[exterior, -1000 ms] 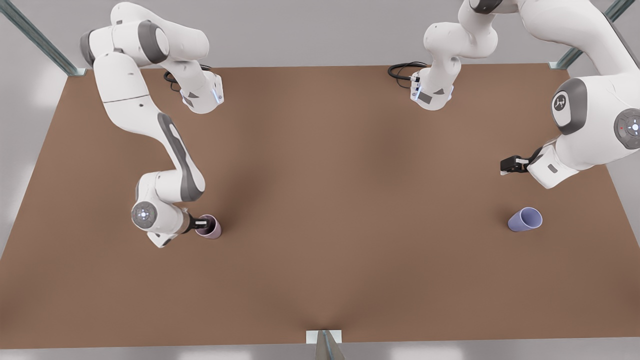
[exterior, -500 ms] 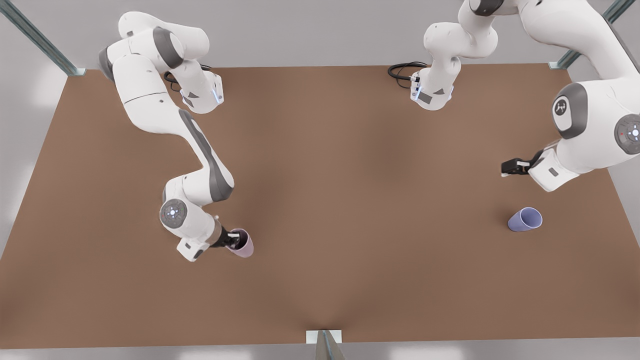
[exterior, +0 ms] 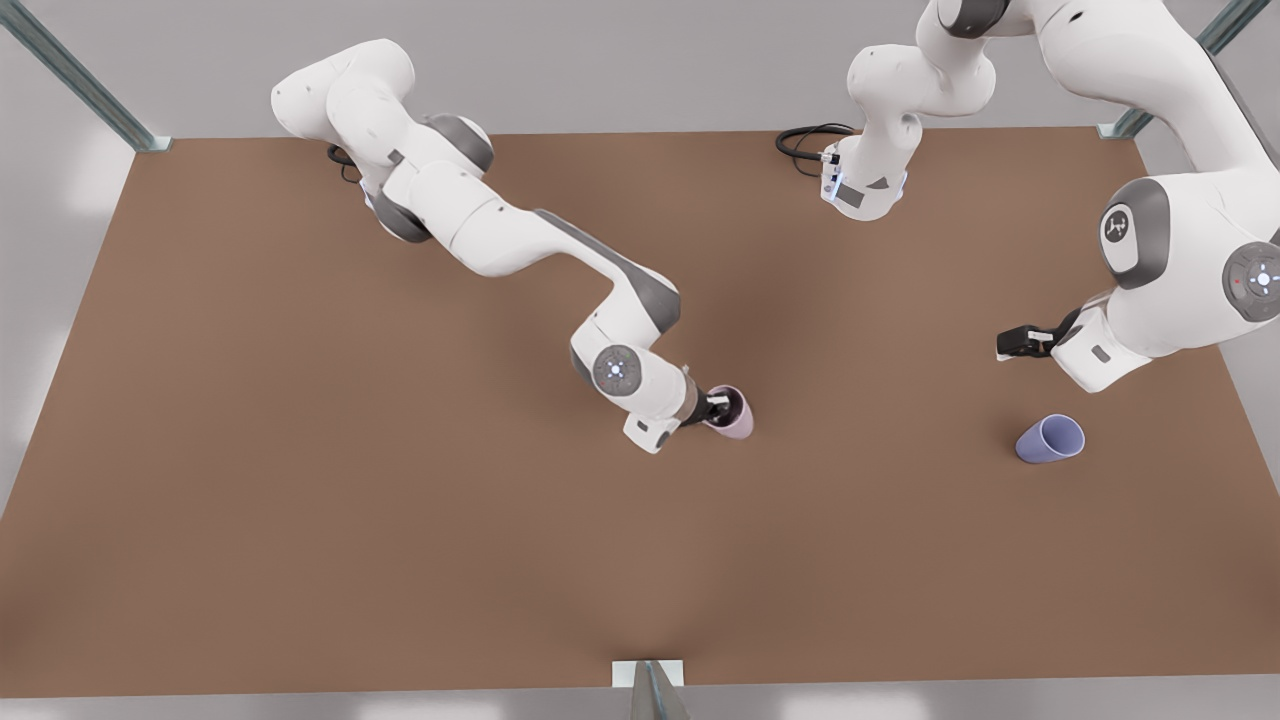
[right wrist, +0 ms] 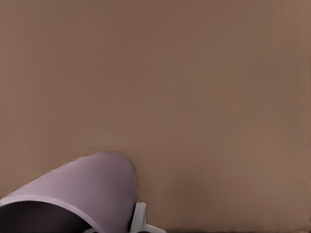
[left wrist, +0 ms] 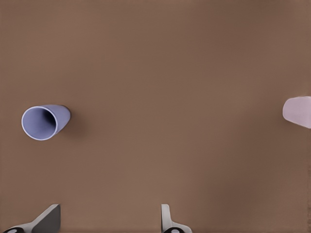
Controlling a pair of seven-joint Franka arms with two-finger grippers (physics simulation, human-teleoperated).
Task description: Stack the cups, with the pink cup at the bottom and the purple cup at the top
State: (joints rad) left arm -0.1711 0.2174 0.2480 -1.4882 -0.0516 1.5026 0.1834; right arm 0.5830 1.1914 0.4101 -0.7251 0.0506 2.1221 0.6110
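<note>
Right claw [exterior: 718,408]: I see it just right of centre in the front view, closed on the rim of the pink cup, one finger inside the mouth and one outside the wall; a pale fingertip [right wrist: 139,218] shows beside the cup wall in the right wrist view
Pink cup [exterior: 731,412]: held in the right claw near the middle of the bench; I cannot tell whether it touches the surface; in the right wrist view its wall and dark inside sit at the lower left of the frame
Left claw [exterior: 1020,342]: at the right side of the front view, above the bench and apart from both cups, holding nothing; in the left wrist view its two fingers [left wrist: 167,221] stand wide apart at the bottom edge
Purple cup [exterior: 1050,438]: free on the bench at the right of the front view, below the left claw in the picture
Bench [exterior: 300,480]: plain brown top
</note>
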